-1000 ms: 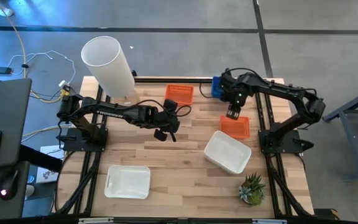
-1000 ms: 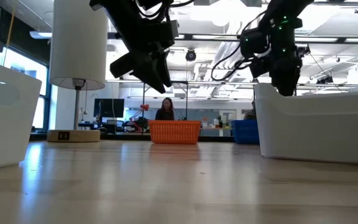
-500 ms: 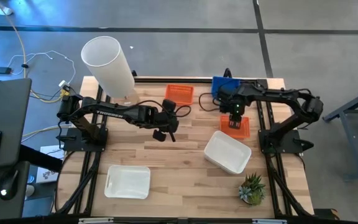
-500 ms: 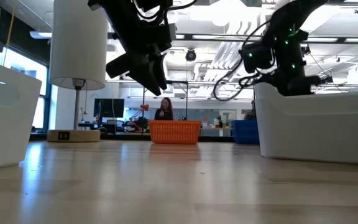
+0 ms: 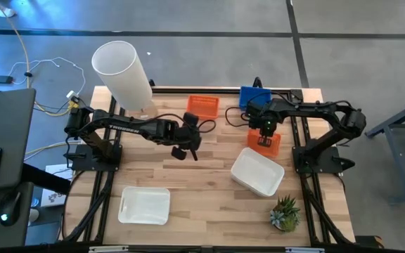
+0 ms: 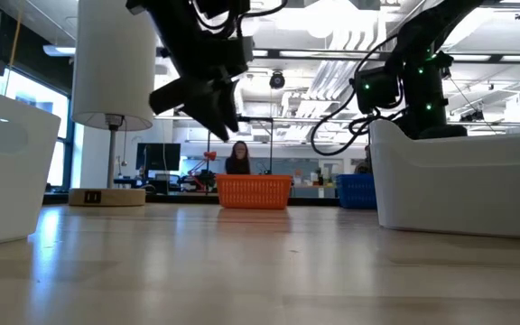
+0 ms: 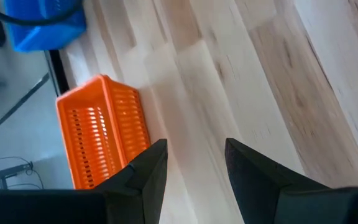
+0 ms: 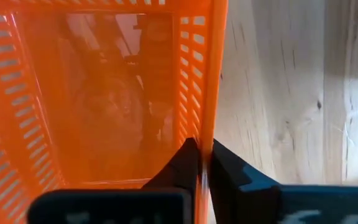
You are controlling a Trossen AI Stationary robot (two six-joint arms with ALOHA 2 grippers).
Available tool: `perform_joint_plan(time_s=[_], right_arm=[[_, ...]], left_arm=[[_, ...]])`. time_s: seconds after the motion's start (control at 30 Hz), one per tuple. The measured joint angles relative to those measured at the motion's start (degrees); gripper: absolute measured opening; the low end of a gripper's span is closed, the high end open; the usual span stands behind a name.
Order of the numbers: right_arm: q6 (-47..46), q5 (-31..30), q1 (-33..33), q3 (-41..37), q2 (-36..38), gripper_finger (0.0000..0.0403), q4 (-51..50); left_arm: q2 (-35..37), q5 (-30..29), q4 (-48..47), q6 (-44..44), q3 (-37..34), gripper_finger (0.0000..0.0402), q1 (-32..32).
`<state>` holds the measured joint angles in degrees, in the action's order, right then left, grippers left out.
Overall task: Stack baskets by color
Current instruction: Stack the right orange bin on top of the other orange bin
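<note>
The right gripper (image 8: 202,163) is pinching the rim of the orange basket (image 5: 266,143) beside the white basket (image 5: 257,171). The left gripper (image 7: 194,163) is hovering mid-table with fingers spread, holding nothing.

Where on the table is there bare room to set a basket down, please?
Free: the wood between the front white basket and the tilted white basket. Crowded: the far right, where the right gripper grips an orange basket near the blue basket.
</note>
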<state>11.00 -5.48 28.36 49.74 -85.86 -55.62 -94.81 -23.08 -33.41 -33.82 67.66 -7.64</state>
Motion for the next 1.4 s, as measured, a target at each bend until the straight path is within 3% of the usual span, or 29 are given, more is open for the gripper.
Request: perform_joint_plan(time_s=[0.17, 0.4, 0.7, 1.13, 1.4], right_arm=[[-1.1, 0.0, 0.0, 0.0, 0.0, 0.0009, 0.0], [-3.5, -0.1, 0.0, 1.0, 0.0, 0.0002, -0.7], [-5.1, -5.1, 0.0, 9.0, 0.0, 0.0001, -1.2], [-3.1, -5.5, 0.0, 18.9, 0.0, 0.0000, -0.6], [-1.4, -5.5, 0.0, 22.4, 0.0, 0.0000, 6.0]], left_arm=[[0.0, 0.6, -3.9, 1.4, 0.0, 0.0146, -1.0], [0.0, 7.0, -4.3, 3.4, -0.7, 0.0139, -4.5], [0.0, 7.5, -3.9, 4.8, -1.2, 0.0126, -8.9], [0.0, 7.5, 0.3, 6.9, 0.2, 0.0127, -12.1], [0.6, 7.9, -2.5, 9.0, 2.5, 0.0127, -11.5]])
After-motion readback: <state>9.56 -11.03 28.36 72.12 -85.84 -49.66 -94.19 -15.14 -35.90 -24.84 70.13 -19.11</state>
